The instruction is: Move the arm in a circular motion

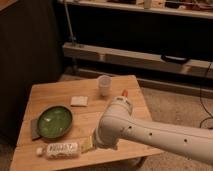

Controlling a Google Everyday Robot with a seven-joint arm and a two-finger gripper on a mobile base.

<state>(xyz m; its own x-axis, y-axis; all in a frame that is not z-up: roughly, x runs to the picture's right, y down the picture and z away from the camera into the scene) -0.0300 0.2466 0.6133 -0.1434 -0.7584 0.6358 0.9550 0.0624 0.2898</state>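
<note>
- White bottle (60, 149) at the front edge of the bench (47, 92): dark print runs along its face, perhaps a line of letters, but none of it can be read.
- The arm (155, 132): small dark dots only, no lettering.
- Pincer: hidden under the arm's end, just beside the bottle.

The arm (150, 132) is clad in smooth, glossy white shell, marked with small dark dots. The worktop (55, 94) is built of pale, matt wooden planks. The green bowl (55, 122) is finished shiny. The cup (104, 85) looks like translucent plastic. The pincer is hidden behind the arm's end, at the worktop's front
</note>
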